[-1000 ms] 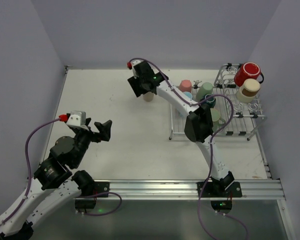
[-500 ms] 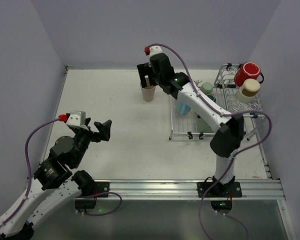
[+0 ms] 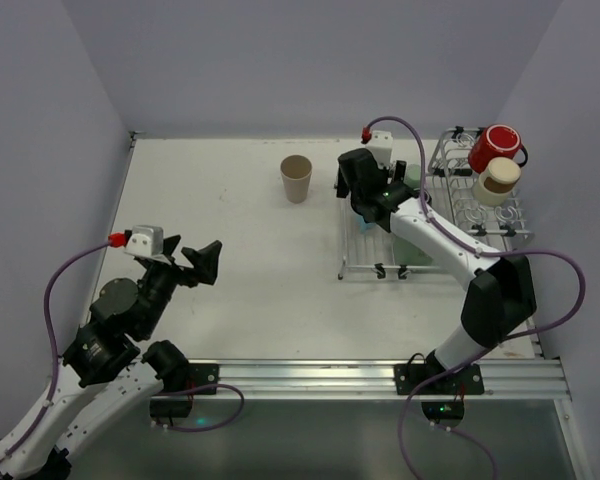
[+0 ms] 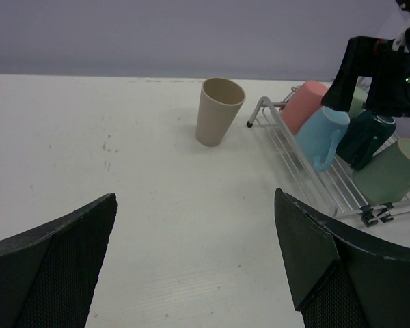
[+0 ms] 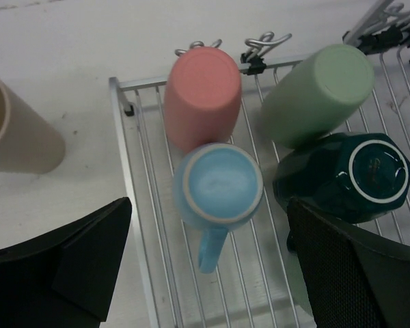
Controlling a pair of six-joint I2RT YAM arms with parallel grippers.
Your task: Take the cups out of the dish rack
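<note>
Cups crowd the flat grid of the dish rack on the right side of the table: a pink cup and a sage green cup lie tilted at the far edge, with a light blue mug and a dark teal mug just in front, all bottoms up (the blue one touches the pink). A red mug and a cream mug perch on the raised loops. One beige tumbler stands upright on the table, apart from the rack. The right gripper hangs over the blue mug, jaws spread wide, holding nothing. The left gripper hovers well apart, also spread and empty.
</note>
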